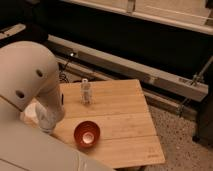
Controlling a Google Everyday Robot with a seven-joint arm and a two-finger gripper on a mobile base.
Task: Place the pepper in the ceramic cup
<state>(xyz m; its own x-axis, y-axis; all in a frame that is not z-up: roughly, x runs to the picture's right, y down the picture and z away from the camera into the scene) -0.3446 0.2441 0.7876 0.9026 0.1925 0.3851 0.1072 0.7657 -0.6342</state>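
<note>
Task reads as not done: gripper (46,121) is low at the table's (125,117) left edge, mostly hidden by the arm (30,75), state can't be told, pepper not visible, pale shape beside it possibly the ceramic cup (29,113).
</note>
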